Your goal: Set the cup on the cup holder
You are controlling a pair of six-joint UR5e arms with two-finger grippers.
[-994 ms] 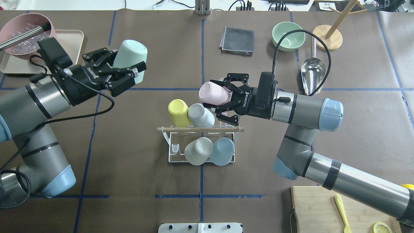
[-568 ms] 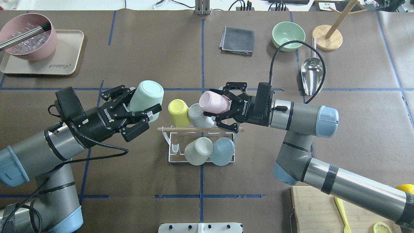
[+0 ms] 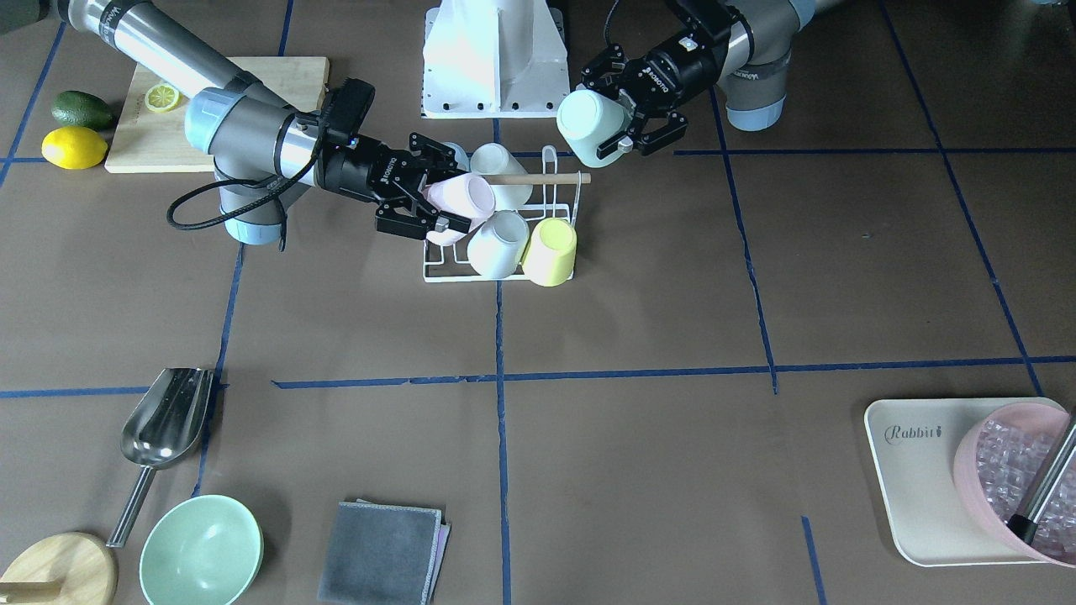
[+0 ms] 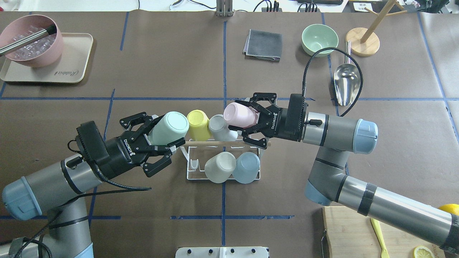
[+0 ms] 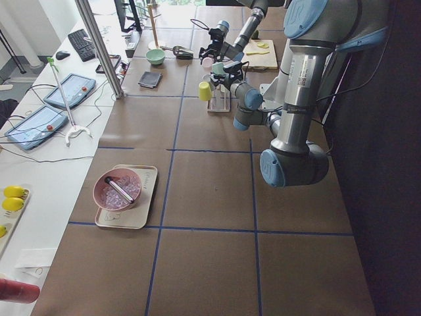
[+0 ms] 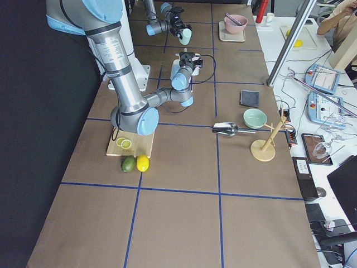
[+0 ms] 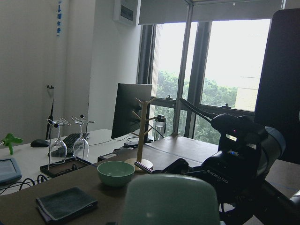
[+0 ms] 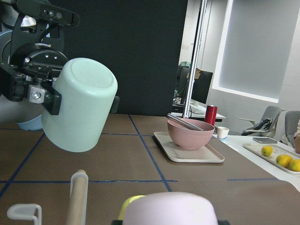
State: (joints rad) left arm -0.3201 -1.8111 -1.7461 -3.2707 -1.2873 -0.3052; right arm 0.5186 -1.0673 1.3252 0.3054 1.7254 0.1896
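The cup holder (image 4: 192, 178) is a white wire rack with a wooden rod (image 3: 546, 178) across its top, at the table's middle. It holds several upturned cups: yellow (image 4: 198, 123), white (image 4: 220, 128), grey (image 4: 219, 166) and blue (image 4: 246, 166). My left gripper (image 4: 168, 129) is shut on a mint cup (image 4: 172, 123), held tilted just left of the yellow cup. My right gripper (image 4: 246, 115) is shut on a pink cup (image 4: 237, 114), tilted over the rack's far right corner. The right wrist view shows the mint cup (image 8: 79, 103) beyond the pink one (image 8: 168, 208).
A pink bowl of ice (image 4: 32, 39) sits on a beige tray (image 4: 71, 71) at far left. A grey cloth (image 4: 263, 44), green bowl (image 4: 320, 38), metal scoop (image 4: 346, 80) and wooden stand (image 4: 365, 41) lie at far right. A cutting board (image 4: 351, 229) is near right.
My left arm has carried the mint cup from the far left down to the rack's left side. My right gripper with the pink cup has barely shifted over the rack's far right corner.
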